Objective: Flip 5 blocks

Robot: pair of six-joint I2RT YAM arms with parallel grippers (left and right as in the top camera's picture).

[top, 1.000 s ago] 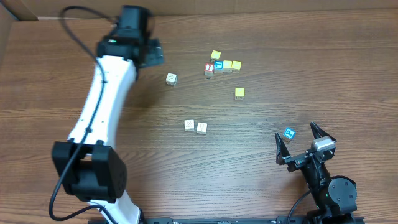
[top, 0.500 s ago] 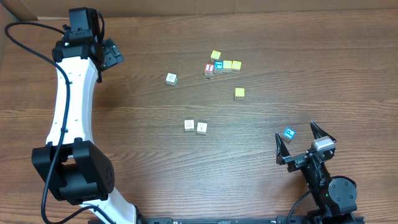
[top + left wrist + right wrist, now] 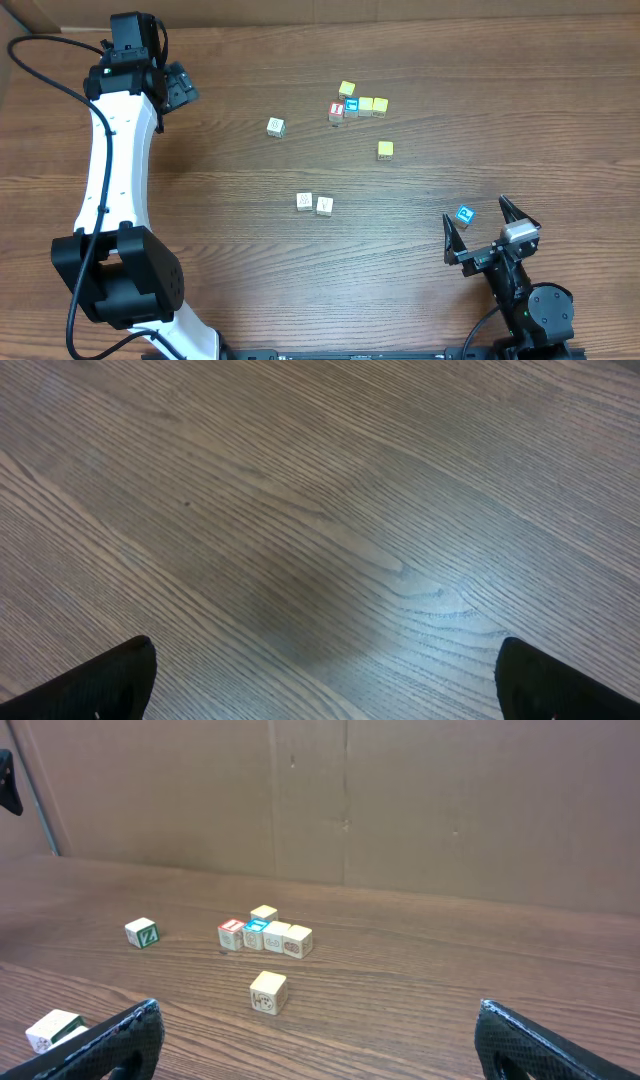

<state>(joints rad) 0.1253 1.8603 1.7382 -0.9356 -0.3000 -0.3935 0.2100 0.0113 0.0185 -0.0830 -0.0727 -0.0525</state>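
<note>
Three cream blocks lie on the table: one (image 3: 275, 127) at mid-left and a pair (image 3: 304, 201) (image 3: 324, 206) side by side nearer the front. A yellow block (image 3: 385, 150) lies alone; in the right wrist view it (image 3: 268, 992) sits ahead of the fingers. A blue-faced block (image 3: 465, 214) lies on the table well below the open fingers of my right gripper (image 3: 477, 213), out of the right wrist view. That gripper (image 3: 318, 1032) holds nothing. My left gripper (image 3: 183, 87) is at the far left back, open over bare wood (image 3: 325, 685).
At the back stands a cluster of blocks: a red-faced one (image 3: 337, 110), a blue-faced one (image 3: 351, 105) and yellow ones (image 3: 373, 105), with one more yellow block (image 3: 346, 89) behind. A cardboard wall (image 3: 400, 800) bounds the far side of the table.
The left arm swung left, from near the back middle to the far left back, then stopped. The right arm and the blocks have not moved.
</note>
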